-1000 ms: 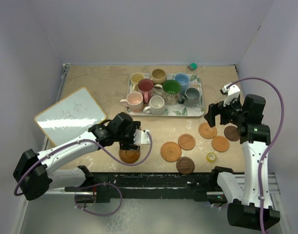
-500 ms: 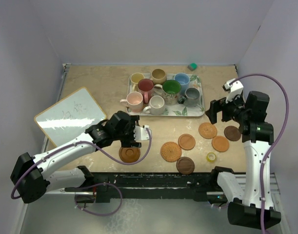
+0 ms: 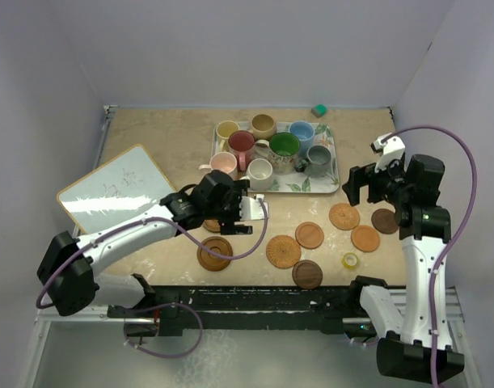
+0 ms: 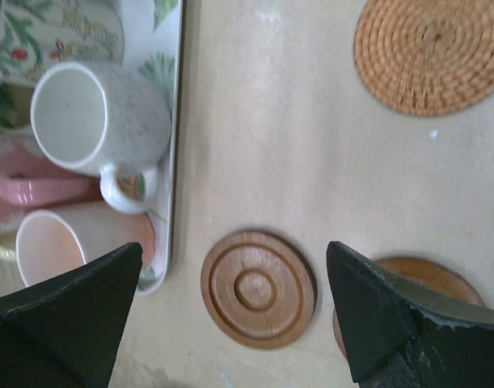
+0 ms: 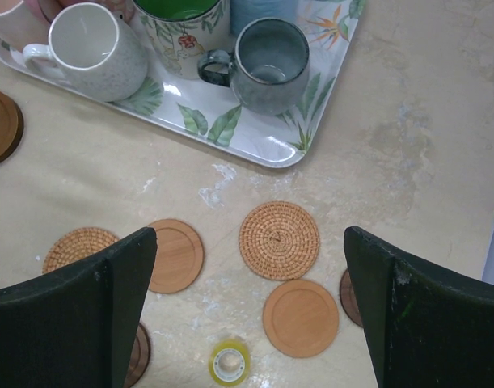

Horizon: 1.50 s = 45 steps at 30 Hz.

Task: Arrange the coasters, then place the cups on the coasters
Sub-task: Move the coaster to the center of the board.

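Left gripper (image 3: 243, 212) is hanging wide open, empty, above a ringed wooden coaster (image 4: 257, 288) lying on bare tabletop (image 4: 311, 162) just beside the leaf-print tray (image 4: 175, 121). Right gripper (image 3: 361, 186) is gaping empty over a woven coaster (image 5: 279, 240), with the mugs (image 5: 89, 48) sitting on the tray (the whiteboard (image 3: 117, 194) scribble is reading as nothing legible).

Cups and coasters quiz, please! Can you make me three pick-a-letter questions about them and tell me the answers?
1. Where are the cups?
A) on the coasters
B) on the tray
C) on the whiteboard

2. How many cups are there?
A) five
B) twelve
C) eight

3. How is the left gripper?
A) open, holding nothing
B) shut on a cup
C) shut on a coaster

Answers:
1 B, all the cups stand on the leaf-print tray.
2 C, the top view shows eight, each another colour.
3 A, its jaws stand wide apart above a wooden coaster.
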### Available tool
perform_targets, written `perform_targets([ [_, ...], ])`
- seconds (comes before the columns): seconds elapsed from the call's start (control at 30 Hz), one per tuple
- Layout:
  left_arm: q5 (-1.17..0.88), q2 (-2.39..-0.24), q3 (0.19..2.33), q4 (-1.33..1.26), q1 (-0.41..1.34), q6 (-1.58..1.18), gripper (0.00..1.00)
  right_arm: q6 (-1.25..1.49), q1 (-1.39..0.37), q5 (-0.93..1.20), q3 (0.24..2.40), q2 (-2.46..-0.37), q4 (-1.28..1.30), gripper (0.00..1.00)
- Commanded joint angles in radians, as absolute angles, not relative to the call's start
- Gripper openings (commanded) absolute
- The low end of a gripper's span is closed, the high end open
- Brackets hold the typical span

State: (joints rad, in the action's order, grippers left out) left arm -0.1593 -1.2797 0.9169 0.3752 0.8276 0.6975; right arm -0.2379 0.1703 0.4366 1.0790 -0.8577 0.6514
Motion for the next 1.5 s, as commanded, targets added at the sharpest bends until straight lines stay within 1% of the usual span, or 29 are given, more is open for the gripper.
perform_targets([
  [0.0,-0.239,-1.346,1.012,0.296,0.890,0.643,0.92,-0.224,0.169,0.394,1.043,-0.826,0.596,1.00],
  [0.23,-0.227,-1.530,1.120,0.259,0.998,0.620,0.90,-0.233,0.169,0.390,1.030,-0.827,0.598,1.00],
  [0.5,-0.282,-1.709,1.178,0.132,1.021,0.531,0.88,-0.234,0.170,0.368,1.026,-0.803,0.597,1.00],
  [0.77,-0.310,-1.872,1.255,0.082,1.049,0.469,0.87,-0.239,0.170,0.357,1.020,-0.794,0.594,1.00],
  [0.97,-0.311,-1.933,1.280,0.077,1.055,0.485,0.87,-0.239,0.170,0.361,1.019,-0.782,0.594,1.00],
  [1.13,-0.267,-1.961,1.279,0.090,1.055,0.524,0.86,-0.242,0.170,0.371,1.020,-0.778,0.597,1.00],
  [1.47,-0.178,-1.921,1.200,0.114,1.051,0.603,0.85,-0.245,0.170,0.380,1.021,-0.773,0.600,1.00],
])
